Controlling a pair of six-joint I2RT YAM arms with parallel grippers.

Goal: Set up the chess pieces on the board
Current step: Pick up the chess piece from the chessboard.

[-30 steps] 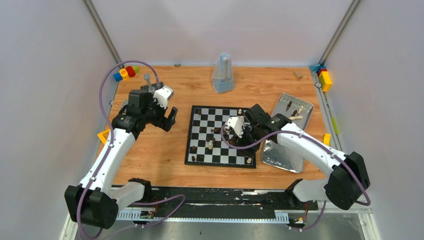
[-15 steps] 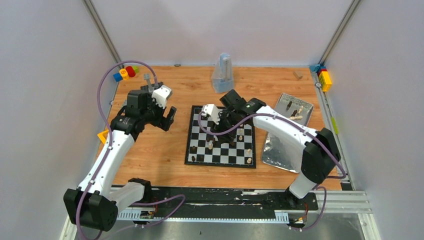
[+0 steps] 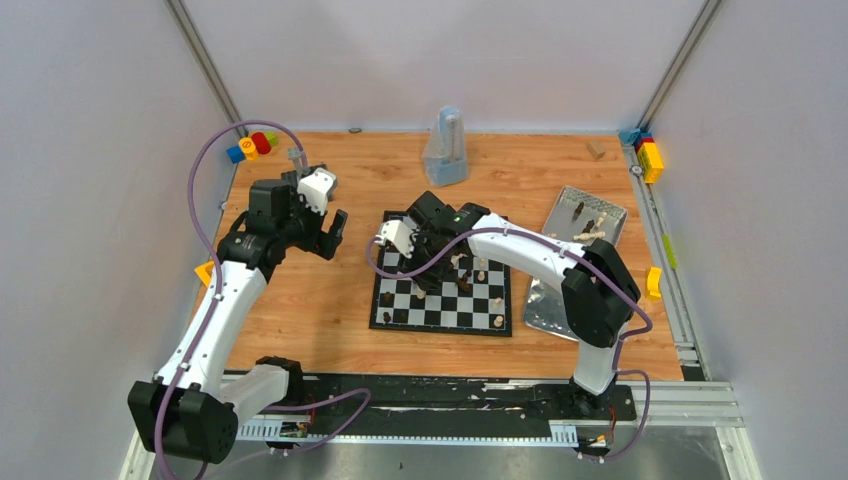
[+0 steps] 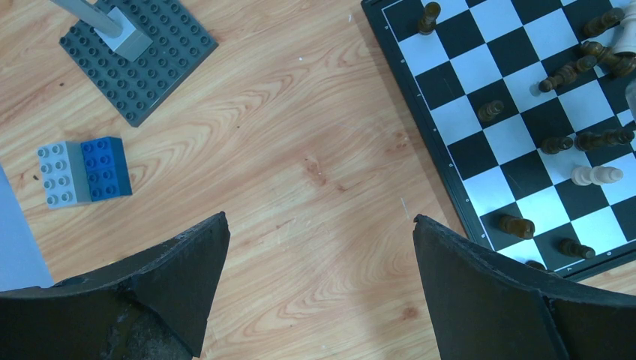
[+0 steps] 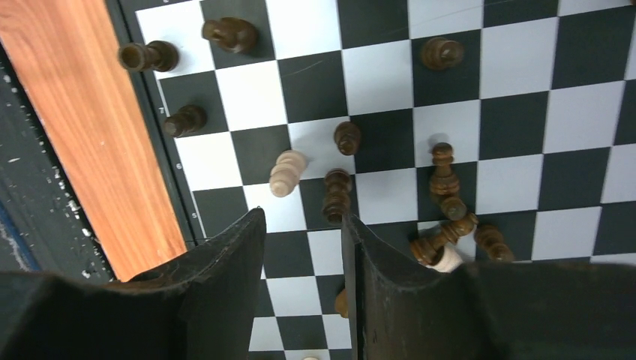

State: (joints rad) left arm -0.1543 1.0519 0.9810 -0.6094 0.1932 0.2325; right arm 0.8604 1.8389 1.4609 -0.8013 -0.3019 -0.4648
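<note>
The black and white board [image 3: 450, 318] lies mid-table. Dark and cream chess pieces stand or lie scattered on it. My right gripper [image 3: 432, 268] hovers over its left-centre part, open and empty [image 5: 302, 216], with bare squares showing between its fingers. A dark piece [image 5: 337, 193] stands just beyond its right fingertip and a cream piece [image 5: 285, 172] lies to the left of that. A heap of fallen dark pieces [image 5: 450, 232] lies to the right. My left gripper [image 3: 330, 240] is wide open and empty [image 4: 319, 219] over bare wood, left of the board [image 4: 517, 139].
Silver trays [image 3: 565, 305] right of the board hold several pieces at the far end. A grey studded baseplate [image 4: 139, 64] and a blue-grey block [image 4: 84, 171] lie left of the board. A clear bag [image 3: 445, 150] stands at the back. Colourful blocks [image 3: 252, 145] sit at the back left.
My right gripper has swung left across the board, from its right side near the trays to its left-centre. My left arm has shifted only slightly.
</note>
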